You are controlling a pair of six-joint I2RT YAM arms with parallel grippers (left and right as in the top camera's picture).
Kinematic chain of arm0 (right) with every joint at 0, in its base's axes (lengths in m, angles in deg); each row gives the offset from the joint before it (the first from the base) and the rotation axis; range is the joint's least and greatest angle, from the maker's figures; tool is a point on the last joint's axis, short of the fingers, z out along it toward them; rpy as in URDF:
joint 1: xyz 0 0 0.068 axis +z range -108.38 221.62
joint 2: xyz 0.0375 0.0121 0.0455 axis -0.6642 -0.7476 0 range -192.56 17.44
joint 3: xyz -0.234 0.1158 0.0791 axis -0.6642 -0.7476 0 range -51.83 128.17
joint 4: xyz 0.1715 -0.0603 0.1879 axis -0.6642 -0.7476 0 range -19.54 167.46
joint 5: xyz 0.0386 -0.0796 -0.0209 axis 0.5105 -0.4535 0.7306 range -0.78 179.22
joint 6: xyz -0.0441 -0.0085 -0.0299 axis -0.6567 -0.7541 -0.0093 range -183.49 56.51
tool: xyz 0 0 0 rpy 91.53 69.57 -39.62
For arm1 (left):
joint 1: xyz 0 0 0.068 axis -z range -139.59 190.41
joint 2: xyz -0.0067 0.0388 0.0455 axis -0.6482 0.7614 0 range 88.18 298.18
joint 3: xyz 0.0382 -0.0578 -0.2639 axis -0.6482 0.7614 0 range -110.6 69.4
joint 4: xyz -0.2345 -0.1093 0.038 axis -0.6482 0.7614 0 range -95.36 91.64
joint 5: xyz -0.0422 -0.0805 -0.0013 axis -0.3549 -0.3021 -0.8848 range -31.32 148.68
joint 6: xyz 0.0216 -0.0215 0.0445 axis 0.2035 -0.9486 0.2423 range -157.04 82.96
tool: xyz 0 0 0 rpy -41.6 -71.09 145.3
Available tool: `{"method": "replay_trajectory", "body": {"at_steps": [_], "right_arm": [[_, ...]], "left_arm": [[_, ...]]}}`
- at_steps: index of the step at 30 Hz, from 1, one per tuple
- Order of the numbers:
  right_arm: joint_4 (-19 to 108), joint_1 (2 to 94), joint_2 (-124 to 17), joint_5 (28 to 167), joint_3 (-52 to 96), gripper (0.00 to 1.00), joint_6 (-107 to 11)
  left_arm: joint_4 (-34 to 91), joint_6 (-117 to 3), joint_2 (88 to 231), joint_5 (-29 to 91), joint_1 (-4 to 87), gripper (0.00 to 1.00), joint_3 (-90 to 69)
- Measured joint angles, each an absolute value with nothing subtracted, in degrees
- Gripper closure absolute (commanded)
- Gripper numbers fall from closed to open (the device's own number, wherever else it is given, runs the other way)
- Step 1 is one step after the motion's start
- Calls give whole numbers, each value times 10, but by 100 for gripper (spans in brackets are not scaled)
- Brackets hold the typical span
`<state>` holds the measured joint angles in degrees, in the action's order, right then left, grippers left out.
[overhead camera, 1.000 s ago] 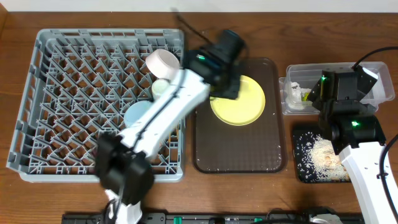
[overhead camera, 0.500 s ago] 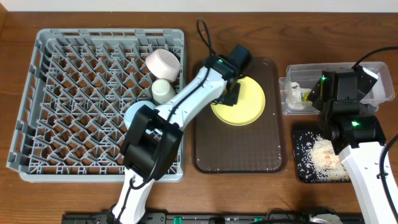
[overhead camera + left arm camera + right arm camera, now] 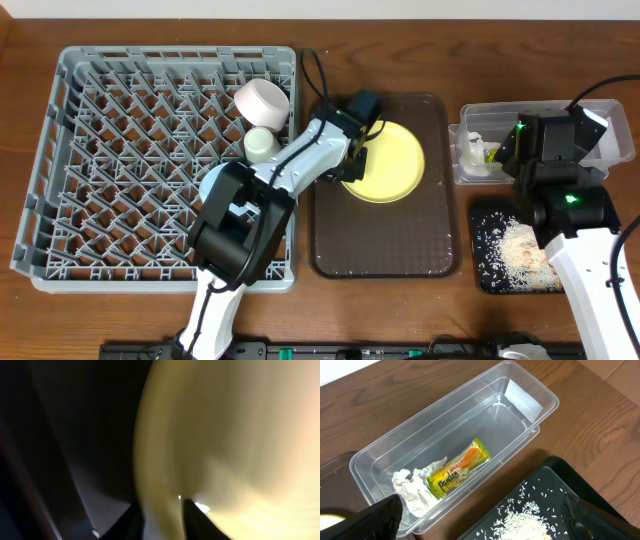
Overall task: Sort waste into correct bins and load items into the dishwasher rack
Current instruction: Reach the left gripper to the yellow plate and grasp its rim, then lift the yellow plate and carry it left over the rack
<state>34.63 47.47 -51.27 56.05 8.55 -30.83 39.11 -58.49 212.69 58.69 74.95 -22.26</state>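
The round yellow plate (image 3: 390, 160) lies on the dark brown serving tray (image 3: 385, 240). My left gripper (image 3: 352, 152) is at the plate's left edge. In the left wrist view its fingers (image 3: 161, 515) sit close together on either side of the plate's rim (image 3: 225, 435). My right gripper (image 3: 485, 519) is open and empty above the gap between the clear tub (image 3: 520, 380) and the black tray (image 3: 570, 485). The tub holds the yellow-green wrapper (image 3: 460, 472) and the white napkin (image 3: 412, 487). Pale food scraps (image 3: 530, 525) lie in the black tray. No chopsticks show.
The grey dishwasher rack (image 3: 90, 170) fills the left side. It holds a white bowl (image 3: 262, 100), a pale cup (image 3: 262, 143) and the light blue cup (image 3: 218, 185), which my left arm partly hides. The tub (image 3: 470, 122) and black tray (image 3: 483, 270) are at the right.
My left arm swung down and left, from above the plate's far side to its left edge, and the fingers now straddle the rim. The right arm has not moved.
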Motion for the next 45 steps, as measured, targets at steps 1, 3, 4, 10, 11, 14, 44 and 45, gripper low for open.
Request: {"method": "replay_trajectory", "body": {"at_steps": [1,3,4,10,11,14,44,45], "right_arm": [[346,475,-513,561,85,1,-308],[346,475,-513,561,85,1,-308],[346,475,-513,561,85,1,-308],[346,475,-513,561,85,1,-308],[346,475,-513,561,85,1,-308],[346,475,-513,561,85,1,-308],[346,475,-513,561,85,1,-308],[346,475,-513,561,85,1,-308]], "left_arm": [[389,-590,2127,587,750,89,-222],[382,-593,2124,586,750,94,-222],[380,-591,2123,584,750,94,-222],[395,-579,2109,580,750,94,-222],[399,-578,2100,583,750,94,-222],[417,-575,2041,616,750,94,-221],[475,-473,1827,1162,569,94,-219],[472,-470,1836,1164,564,94,-218]]}}
